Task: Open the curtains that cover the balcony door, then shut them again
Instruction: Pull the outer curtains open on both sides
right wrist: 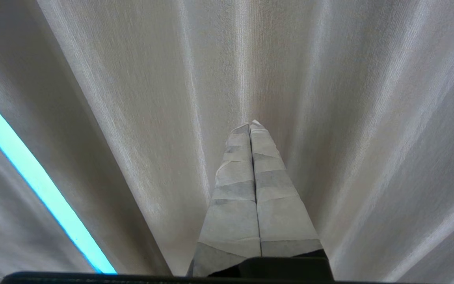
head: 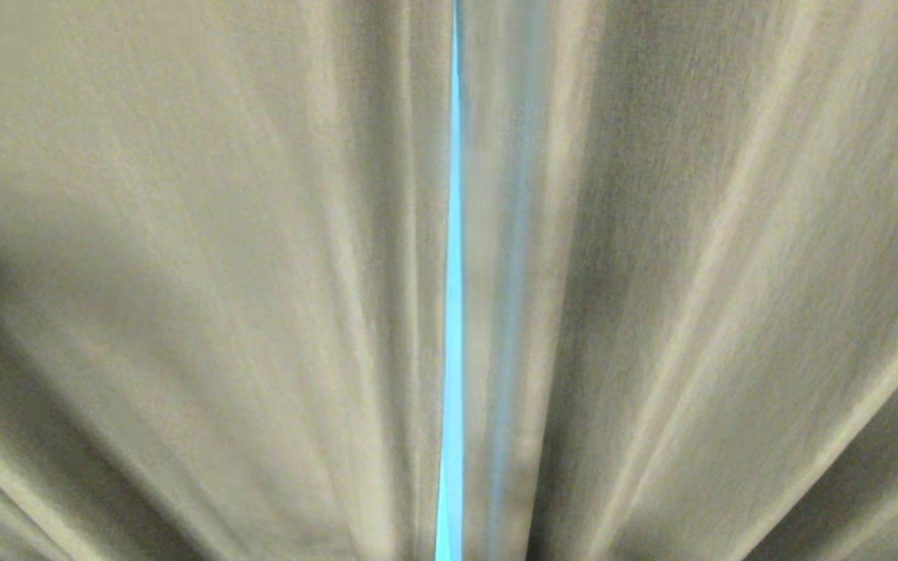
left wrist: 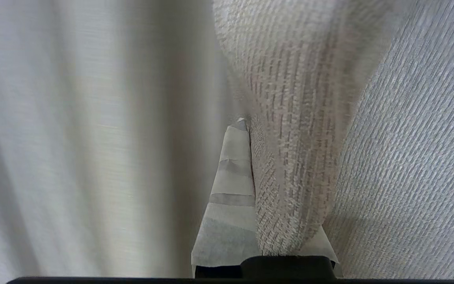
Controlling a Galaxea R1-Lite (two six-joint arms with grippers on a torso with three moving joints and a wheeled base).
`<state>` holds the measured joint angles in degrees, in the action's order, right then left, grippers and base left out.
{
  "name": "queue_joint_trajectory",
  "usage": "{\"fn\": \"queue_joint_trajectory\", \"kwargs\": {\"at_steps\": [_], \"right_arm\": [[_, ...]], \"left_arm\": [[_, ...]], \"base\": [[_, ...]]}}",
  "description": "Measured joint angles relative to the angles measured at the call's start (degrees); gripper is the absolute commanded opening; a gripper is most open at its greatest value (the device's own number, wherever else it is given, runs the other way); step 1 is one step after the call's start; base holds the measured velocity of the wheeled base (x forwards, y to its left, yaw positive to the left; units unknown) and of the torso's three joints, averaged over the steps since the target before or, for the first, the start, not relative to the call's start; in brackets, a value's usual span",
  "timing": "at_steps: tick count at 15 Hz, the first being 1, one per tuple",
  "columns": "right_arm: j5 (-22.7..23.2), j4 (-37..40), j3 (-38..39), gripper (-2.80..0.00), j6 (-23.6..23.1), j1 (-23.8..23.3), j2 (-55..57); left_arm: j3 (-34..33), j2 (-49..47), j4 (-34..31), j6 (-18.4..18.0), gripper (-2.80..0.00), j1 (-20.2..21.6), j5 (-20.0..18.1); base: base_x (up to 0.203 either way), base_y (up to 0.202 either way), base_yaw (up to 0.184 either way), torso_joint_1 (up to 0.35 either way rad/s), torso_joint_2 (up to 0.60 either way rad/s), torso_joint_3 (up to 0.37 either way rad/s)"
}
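Between left hand (left wrist: 250, 130) fingers: curtains (left wrist: 290, 165) fold.

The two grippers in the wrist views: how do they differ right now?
The left gripper has a fold of the cream curtains pinched between its jaws, hiding one finger; the right gripper holds nothing, its jaws pressed together with both fingers showing. The left gripper sits in the cloth; the right gripper only points toward it, beside a bright blue gap. Both are shut and wrapped in pale tape.

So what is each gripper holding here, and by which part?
The left gripper is shut on a fold of the curtains, pinching the thick woven cloth. The right gripper is shut on nothing, pointing at the curtain.
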<state>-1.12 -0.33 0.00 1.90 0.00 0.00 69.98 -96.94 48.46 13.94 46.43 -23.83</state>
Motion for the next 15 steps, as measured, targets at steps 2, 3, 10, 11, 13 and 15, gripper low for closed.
{"fn": "queue_joint_trajectory", "kwargs": {"at_steps": [2, 3, 10, 11, 13, 15], "right_arm": [[0.0, 0.0, 0.0, -2.80, 0.0, 0.0, 0.0], [0.0, 0.0, 0.0, -2.80, 0.0, 0.0, 0.0], [0.0, 0.0, 0.0, -2.80, 0.0, 0.0, 0.0], [0.0, 0.0, 0.0, -2.80, 0.0, 0.0, 0.0], [0.0, 0.0, 0.0, -2.80, 0.0, 0.0, 0.0], [0.0, 0.0, 0.0, -2.80, 0.0, 0.0, 0.0]], "left_arm": [[3.1, -2.4, 0.0, 0.9, -2.80, 2.5, -1.5], [4.7, -3.7, 0.0, 1.3, -2.80, 3.7, -2.3], [14.1, -12.1, 0.1, 3.1, -2.80, 10.6, -6.1], [15.7, -13.4, 0.0, 3.5, -2.80, 11.6, -6.2], [18.8, -16.0, -0.2, 4.6, -2.80, 13.5, -6.2], [21.4, -18.4, -0.4, 5.4, -2.80, 15.0, -6.2]], "base": [[0.000, 0.000, 0.000, 0.000, 0.00, 0.000], [0.000, 0.000, 0.000, 0.000, 0.00, 0.000], [0.000, 0.000, 0.000, 0.000, 0.00, 0.000], [0.000, 0.000, 0.000, 0.000, 0.00, 0.000], [0.000, 0.000, 0.000, 0.000, 0.00, 0.000], [0.000, 0.000, 0.000, 0.000, 0.00, 0.000]]}}
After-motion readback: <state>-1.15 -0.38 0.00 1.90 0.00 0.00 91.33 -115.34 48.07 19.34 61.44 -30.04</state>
